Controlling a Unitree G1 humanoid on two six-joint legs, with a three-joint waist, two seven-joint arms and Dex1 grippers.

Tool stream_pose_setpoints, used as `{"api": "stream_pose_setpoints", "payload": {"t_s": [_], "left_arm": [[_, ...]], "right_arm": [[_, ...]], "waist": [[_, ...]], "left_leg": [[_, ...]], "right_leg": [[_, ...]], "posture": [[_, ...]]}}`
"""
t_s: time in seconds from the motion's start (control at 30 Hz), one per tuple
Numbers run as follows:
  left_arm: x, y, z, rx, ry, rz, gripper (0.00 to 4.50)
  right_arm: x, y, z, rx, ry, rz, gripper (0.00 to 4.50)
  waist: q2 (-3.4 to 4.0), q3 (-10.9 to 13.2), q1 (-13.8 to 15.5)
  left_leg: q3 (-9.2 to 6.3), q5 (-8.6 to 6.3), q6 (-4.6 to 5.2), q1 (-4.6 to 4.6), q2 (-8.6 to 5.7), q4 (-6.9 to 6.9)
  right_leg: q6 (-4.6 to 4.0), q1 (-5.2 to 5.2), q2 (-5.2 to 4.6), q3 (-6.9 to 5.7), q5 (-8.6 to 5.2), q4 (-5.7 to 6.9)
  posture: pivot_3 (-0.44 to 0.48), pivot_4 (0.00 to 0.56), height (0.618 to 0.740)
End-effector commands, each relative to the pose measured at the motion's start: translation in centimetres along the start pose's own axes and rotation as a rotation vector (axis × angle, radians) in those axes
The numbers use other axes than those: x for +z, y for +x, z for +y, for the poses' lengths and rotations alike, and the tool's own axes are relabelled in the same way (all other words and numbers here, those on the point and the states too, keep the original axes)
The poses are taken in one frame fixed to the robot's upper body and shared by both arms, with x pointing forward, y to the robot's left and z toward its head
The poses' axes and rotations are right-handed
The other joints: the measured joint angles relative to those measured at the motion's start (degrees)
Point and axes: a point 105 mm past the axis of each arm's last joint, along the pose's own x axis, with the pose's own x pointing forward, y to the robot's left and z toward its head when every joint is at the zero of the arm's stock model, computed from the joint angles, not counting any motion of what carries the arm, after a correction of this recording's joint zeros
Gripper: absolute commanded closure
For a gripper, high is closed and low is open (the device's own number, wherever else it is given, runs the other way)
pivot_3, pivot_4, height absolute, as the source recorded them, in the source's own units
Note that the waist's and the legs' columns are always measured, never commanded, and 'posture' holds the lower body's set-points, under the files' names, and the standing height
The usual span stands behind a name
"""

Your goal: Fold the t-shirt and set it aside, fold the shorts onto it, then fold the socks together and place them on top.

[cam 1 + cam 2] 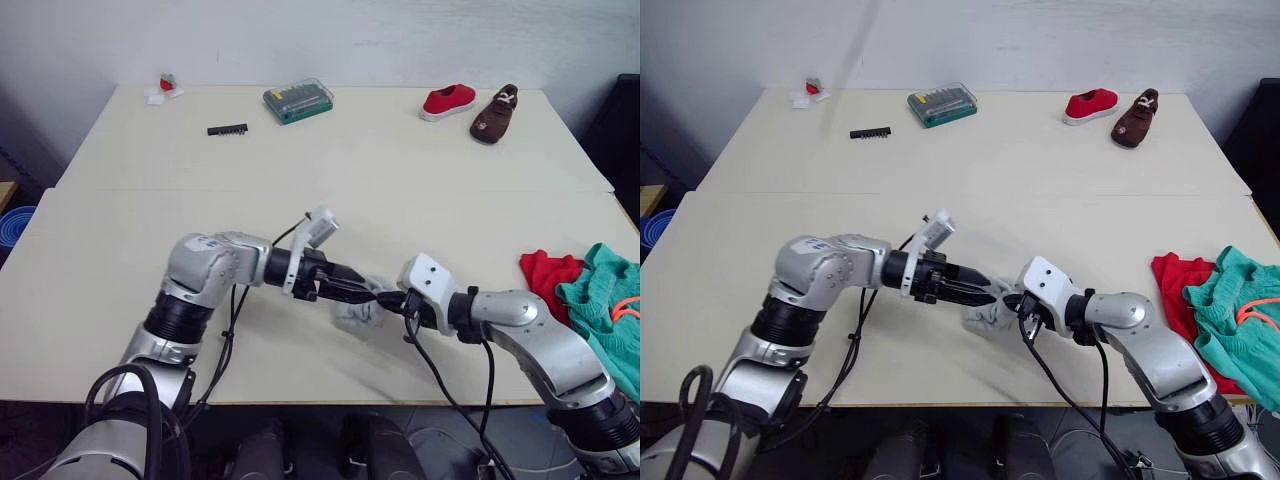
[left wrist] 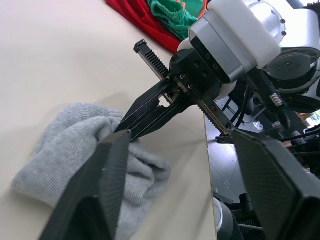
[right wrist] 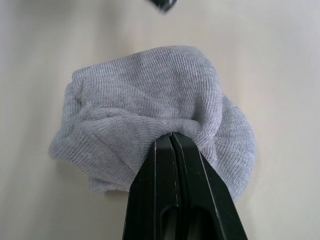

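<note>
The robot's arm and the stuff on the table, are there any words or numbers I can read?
No words can be read.
The left arm's elbow has a small blue mark, too blurred to read.
The green tool case shows no readable label.
The red shoe and brown shoe show no writing.

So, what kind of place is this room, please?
Probably a lab or test workspace, not a home: plain cream tables against a bare white wall, with unrelated props laid out, a screwdriver bit set, a red shoe and a brown shoe.
</note>
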Motion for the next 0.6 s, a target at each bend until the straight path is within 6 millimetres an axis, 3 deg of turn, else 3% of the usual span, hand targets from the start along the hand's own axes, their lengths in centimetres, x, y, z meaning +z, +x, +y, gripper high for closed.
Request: {"api": "stream_pose_setpoints", "payload": {"t_s": [0.03, 0.23, 0.27, 0.33, 0.43, 0.6], "left_arm": [[0.3, -0.3, 1.1, 0.066, 0.047, -0.022, 0.13], [-1.4, 0.5, 2.9, 0.128, 0.225, 0.062, 0.05], [-1.4, 0.7, 2.9, 0.124, 0.236, 0.05, 0.23], [-1.0, 0.8, 2.0, 0.057, 0.264, 0.015, 0.66], [-0.9, 0.7, 1.3, -0.01, 0.319, -0.009, 1.64], [-1.1, 0.2, 1.4, -0.028, 0.348, -0.002, 3.27]], "right_arm": [[-0.8, -0.1, 0.3, 0.008, 0.016, 0.024, 4.5], [-0.6, -0.2, 0.1, -0.002, 0.017, 0.02, 4.5], [-0.6, -0.3, 0.0, -0.005, 0.014, 0.022, 4.5], [-0.6, -0.3, 0.0, -0.007, 0.013, 0.024, 4.5], [-0.6, -0.3, -0.1, -0.01, 0.013, 0.027, 4.5], [-0.6, -0.3, 0.0, -0.015, 0.013, 0.028, 4.5]], "waist": [[0.0, 0.0, 0.03], [0.0, 0.0, 0.07], [0.0, 0.0, 0.02], [0.0, 0.0, 0.05], [0.0, 0.0, 0.04], [0.0, 0.0, 0.04]], "left_leg": [[0.0, 0.0, 0.0, 0.0, 0.0, 0.0], [0.0, 0.0, 0.0, -0.01, -0.01, 0.0], [0.0, 0.0, 0.0, 0.0, -0.01, 0.0], [0.01, 0.0, 0.0, -0.02, -0.01, 0.0], [0.01, 0.0, 0.0, -0.02, 0.0, 0.0], [0.01, 0.0, 0.01, -0.01, 0.0, 0.0]], "right_leg": [[0.0, 0.01, 0.0, 0.0, 0.0, -0.01], [0.0, 0.0, 0.0, 0.0, 0.0, -0.01], [0.0, 0.0, 0.0, 0.0, 0.0, -0.02], [0.0, -0.01, 0.0, 0.0, 0.0, -0.01], [0.0, -0.01, 0.0, -0.01, 0.0, -0.02], [0.0, 0.0, 0.0, 0.0, 0.0, -0.02]], "posture": [[0.0, 0.15, 0.74], [0.0, 0.15, 0.74], [0.0, 0.15, 0.74], [0.0, 0.15, 0.74], [0.0, 0.15, 0.74], [0.0, 0.15, 0.74]]}}
